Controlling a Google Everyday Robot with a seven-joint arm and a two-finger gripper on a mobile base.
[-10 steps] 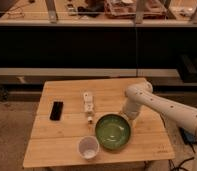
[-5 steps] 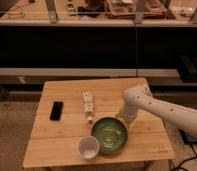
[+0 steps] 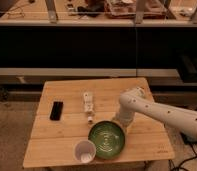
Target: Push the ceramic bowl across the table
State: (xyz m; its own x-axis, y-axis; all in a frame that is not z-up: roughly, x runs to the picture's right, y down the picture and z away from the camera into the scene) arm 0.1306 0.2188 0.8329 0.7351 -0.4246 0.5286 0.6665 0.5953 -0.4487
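The glossy green ceramic bowl (image 3: 107,140) sits on the light wooden table (image 3: 62,130), near its front edge and a little right of centre. Its left rim touches or nearly touches a small white cup (image 3: 85,151). My gripper (image 3: 117,121) hangs from the white arm that comes in from the right. It is low over the table, right at the bowl's far right rim. The contact point is hidden behind the wrist.
A black flat device (image 3: 56,110) lies at the table's left. A white oblong object (image 3: 88,104) lies near the middle, behind the bowl. The table's front edge is close to the bowl and cup. Dark shelving stands behind the table.
The bowl has slid left and toward the front edge, closing on the white cup. My gripper and arm have followed it the same way.
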